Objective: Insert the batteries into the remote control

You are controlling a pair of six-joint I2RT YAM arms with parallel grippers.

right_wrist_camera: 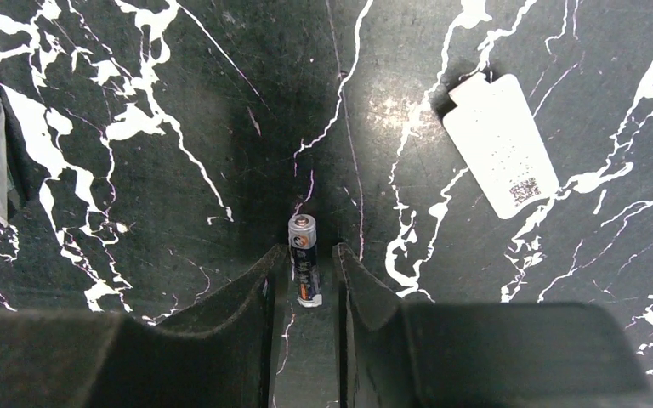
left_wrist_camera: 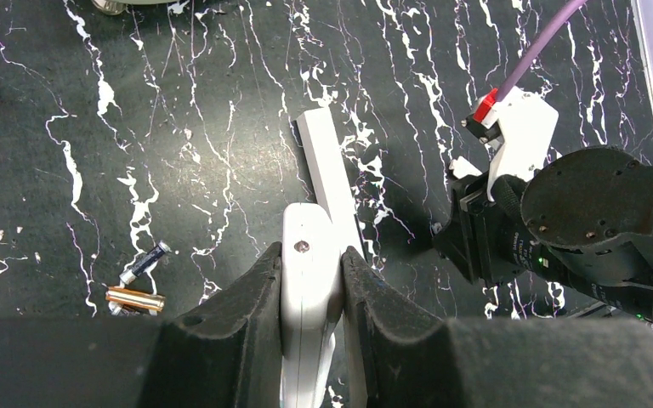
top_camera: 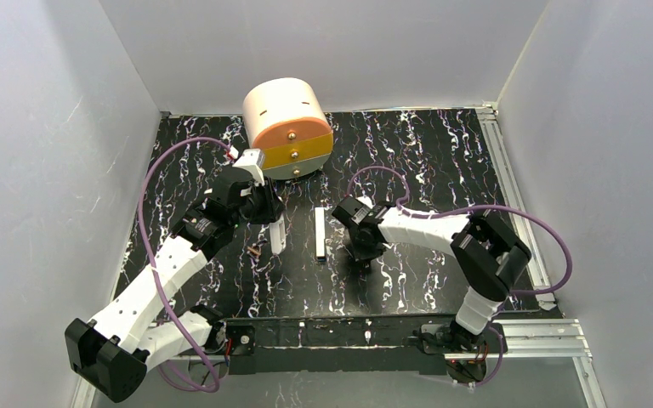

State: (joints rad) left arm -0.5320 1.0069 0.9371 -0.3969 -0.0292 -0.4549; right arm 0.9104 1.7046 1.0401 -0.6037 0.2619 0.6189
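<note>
Left gripper (left_wrist_camera: 310, 252) is squeezing tight on the remote control (left_wrist_camera: 308, 228). It's pinching the narrow sides and holding it just left of the long white bar (top_camera: 320, 234) that's lying in the middle of the marbled table (top_camera: 408, 153).

Right gripper (right_wrist_camera: 309, 248) is sitting on the other side of that bar, close by. Its jaws are straddling a battery (right_wrist_camera: 304, 272) that's lying lengthwise between them. They're standing a bit apart, with a sliver of table showing beside the battery, so I'm not calling that a grip.

A coppery battery (left_wrist_camera: 136, 299) and a darker battery (left_wrist_camera: 146, 259) are lying further left of the bar, past the remote. A cream-and-orange drum (top_camera: 287, 127) is sitting behind the bar, a bit to its left.
</note>
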